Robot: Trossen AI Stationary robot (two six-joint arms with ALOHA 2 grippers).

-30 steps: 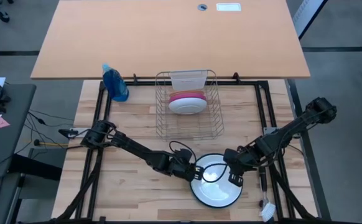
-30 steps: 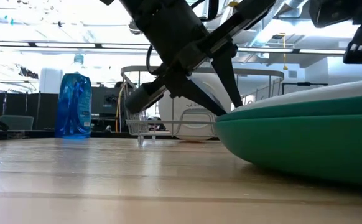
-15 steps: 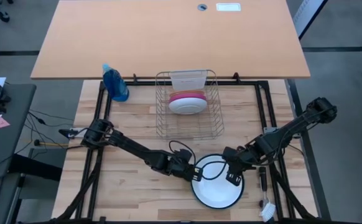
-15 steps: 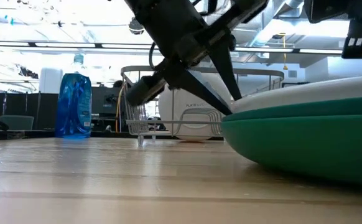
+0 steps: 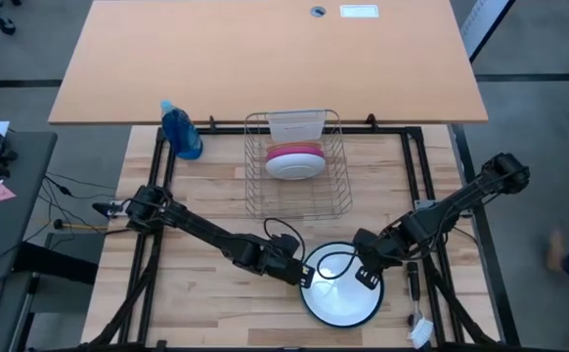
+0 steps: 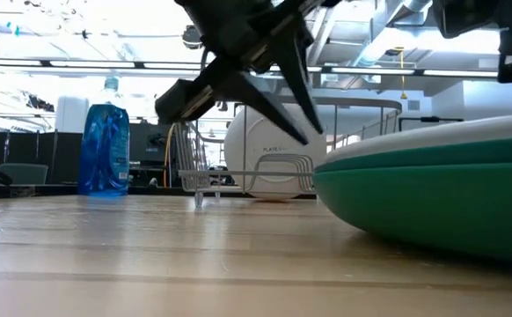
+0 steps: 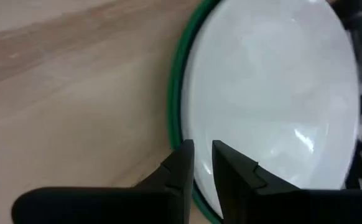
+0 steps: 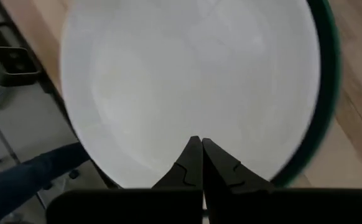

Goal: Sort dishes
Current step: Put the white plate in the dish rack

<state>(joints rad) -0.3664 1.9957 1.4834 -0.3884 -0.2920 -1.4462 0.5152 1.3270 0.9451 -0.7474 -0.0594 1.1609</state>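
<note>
The left hand (image 5: 304, 277) has backed off the white plate (image 5: 341, 286), fingers slightly parted, empty; the right hand (image 5: 368, 277), closed, rests above it, regrasp likely.

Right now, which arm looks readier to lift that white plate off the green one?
The left, probably. Its claw sits at the white plate's rim over the green plate, fingers slightly apart. The right claw is shut over the plate's face, so it would have to open and shift first.
</note>
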